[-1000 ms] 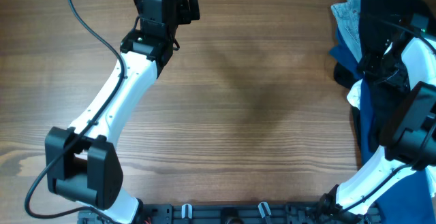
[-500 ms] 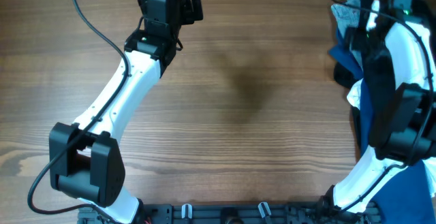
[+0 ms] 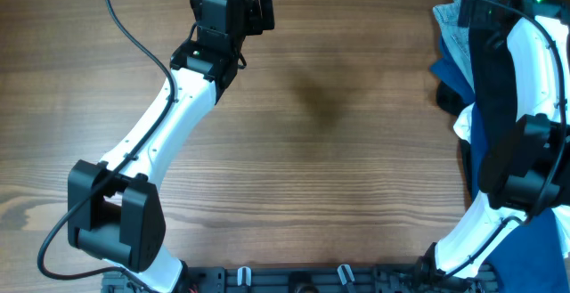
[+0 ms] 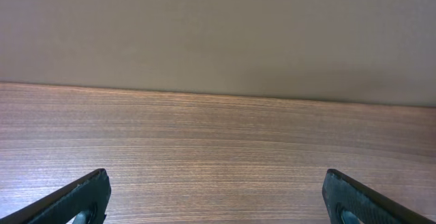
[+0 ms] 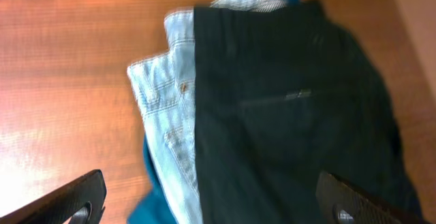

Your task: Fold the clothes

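Black garment (image 3: 488, 44) lies in a heap of clothing at the far right edge of the table (image 3: 338, 150). It is soft, matte and plain, draped in a long strip over the other pieces.

At the left, the left arm (image 3: 151, 133), white shells with black joints, stretches diagonally from the near edge to the far edge, with a thin black cable (image 3: 134, 30) looping beside it. The overhead view shows its claw near the top of the frame. The left wrist view shows the left gripper (image 4: 221, 200) spread wide with nothing between its dark fingertips. It hangs over bare wood with fine straight grain, and a plain beige wall (image 4: 218, 33) rises beyond.

The middle of the table is brown wood under a faint shadow.

At the right, light blue jeans (image 3: 454, 26) of coarse denim peek out left of the black cloth, with dark blue fabric (image 3: 450, 75) below them. The right arm (image 3: 530, 70) reaches up along the pile, bent at the elbow, its wrist over the far end.

Only the right wrist view shows detail here. The garment (image 5: 286, 115) has a stitched pocket line, and the jeans (image 5: 174, 115) show seams and a rivet. The right gripper (image 5: 211, 200) stands fully apart above the cloth, gripping nothing.
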You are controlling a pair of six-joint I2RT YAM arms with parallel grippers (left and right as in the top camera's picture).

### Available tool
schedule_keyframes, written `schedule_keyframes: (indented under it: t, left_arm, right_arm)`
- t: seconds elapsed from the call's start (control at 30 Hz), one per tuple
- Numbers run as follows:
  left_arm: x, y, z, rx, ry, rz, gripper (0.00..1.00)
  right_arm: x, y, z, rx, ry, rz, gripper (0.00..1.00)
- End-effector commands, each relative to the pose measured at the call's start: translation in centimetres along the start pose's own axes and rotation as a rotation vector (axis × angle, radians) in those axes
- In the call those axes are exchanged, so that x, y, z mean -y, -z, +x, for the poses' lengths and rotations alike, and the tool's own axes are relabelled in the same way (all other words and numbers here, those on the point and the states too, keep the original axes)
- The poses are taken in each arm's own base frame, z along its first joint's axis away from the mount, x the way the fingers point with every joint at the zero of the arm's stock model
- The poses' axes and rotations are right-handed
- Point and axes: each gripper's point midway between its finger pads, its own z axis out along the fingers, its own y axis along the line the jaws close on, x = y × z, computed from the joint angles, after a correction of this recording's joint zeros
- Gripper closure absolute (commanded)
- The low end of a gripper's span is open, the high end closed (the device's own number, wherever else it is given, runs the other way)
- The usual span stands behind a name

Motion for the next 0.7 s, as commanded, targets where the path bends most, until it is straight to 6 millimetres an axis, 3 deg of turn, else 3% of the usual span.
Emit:
schedule_keyframes:
  t: [0.0,0.07,0.3,0.4,0.67]
  left_arm:
    - [1.1,0.0,-0.1,0.004,0.004,0.022,0.0]
    - [1.3,0.0,-0.1,0.005,0.002,0.024,0.0]
    - [1.7,0.1,0.0,0.003,-0.001,0.029,0.0]
    - [1.7,0.1,0.1,0.003,-0.001,0.029,0.0]
    - [2.5,0.3,0.3,0.0,-0.008,0.043,0.0]
  right_arm:
    - [0.9,0.8,-1.9,0.061,0.015,0.037,0.0]
    - [0.8,-0.1,-1.3,0.04,0.034,0.039,0.0]
    - [-0.9,-7.3,5.0,-0.153,0.044,0.027,0.0]
    - [-1.3,-8.8,6.2,-0.187,0.044,0.023,0.0]
    - [-0.6,-7.5,3.3,-0.155,0.043,0.037,0.0]
